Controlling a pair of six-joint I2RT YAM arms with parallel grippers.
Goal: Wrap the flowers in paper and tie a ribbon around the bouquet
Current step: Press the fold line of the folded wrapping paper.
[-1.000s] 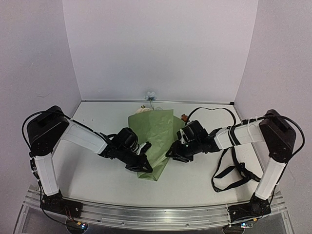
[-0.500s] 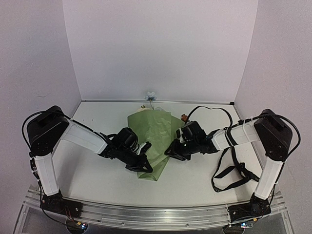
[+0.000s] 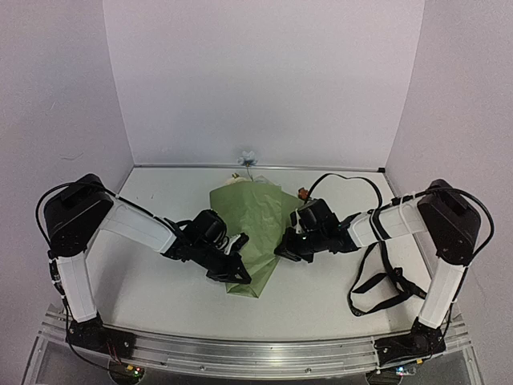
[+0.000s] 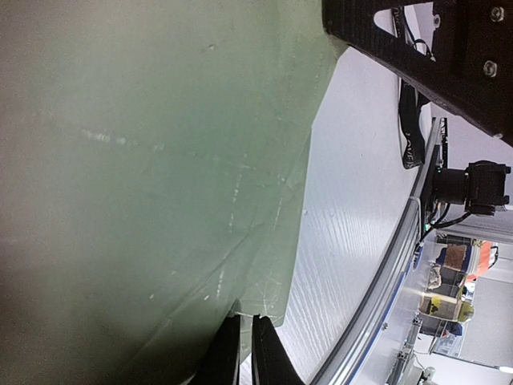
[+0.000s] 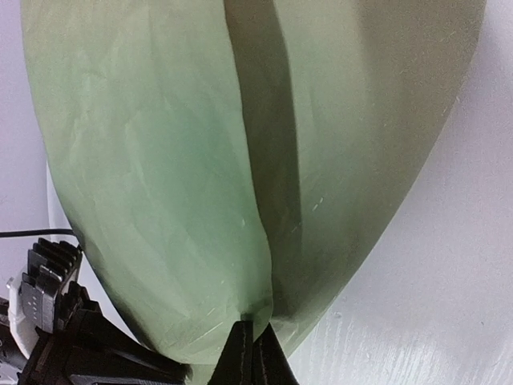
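Centrally on the white table lies the paper, an olive-green crinkly sheet folded into a rough cone with its narrow end toward the arm bases and its wide end toward the back wall. Of the flowers, a pale blue bloom stands beyond the paper's far edge, a cream one peeks out at its far left corner, and a rust-orange one shows just past its right edge. At the paper's lower left edge sits the left gripper; its wrist view shows the two fingers drawn nearly together with the thin corner of the sheet pinched between them. At the paper's right edge sits the right gripper, its fingers pressed tight together at the point where a long fold in the sheet runs down into their tips, nipping that fold. Well to the right of the paper, apart from it, the black ribbon lies in loose loops under the right arm
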